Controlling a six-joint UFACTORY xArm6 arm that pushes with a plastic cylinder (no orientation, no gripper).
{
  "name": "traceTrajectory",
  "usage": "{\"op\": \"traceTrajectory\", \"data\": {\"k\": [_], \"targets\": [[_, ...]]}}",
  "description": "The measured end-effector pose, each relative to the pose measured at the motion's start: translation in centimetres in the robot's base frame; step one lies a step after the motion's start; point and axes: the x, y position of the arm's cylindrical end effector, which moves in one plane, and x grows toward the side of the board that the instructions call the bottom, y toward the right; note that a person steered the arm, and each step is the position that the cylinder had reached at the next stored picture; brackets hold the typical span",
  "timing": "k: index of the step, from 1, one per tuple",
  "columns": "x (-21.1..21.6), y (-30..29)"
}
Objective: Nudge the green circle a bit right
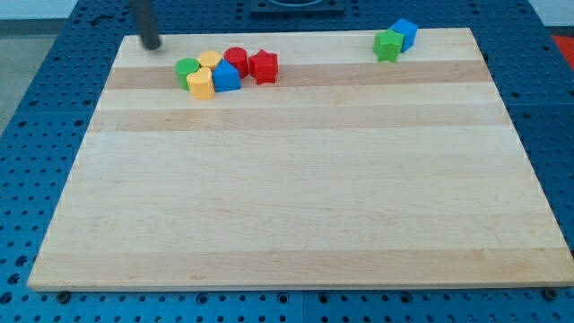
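Note:
The green circle sits near the view's top left on the wooden board, at the left end of a tight cluster. Touching it are a yellow block below right and another yellow block above right. A blue block, a red circle and a red star follow to the right. My tip rests on the board's top left corner, up and left of the green circle, a small gap away.
A green star and a blue block touch each other near the board's top right. A blue perforated table surrounds the board.

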Motion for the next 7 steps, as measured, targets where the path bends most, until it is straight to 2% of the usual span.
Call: {"op": "traceTrajectory", "data": {"k": [1, 3, 6, 7], "targets": [[2.2, -2.8], [3.0, -2.8], [13.3, -1.9], [12.7, 0.8]]}}
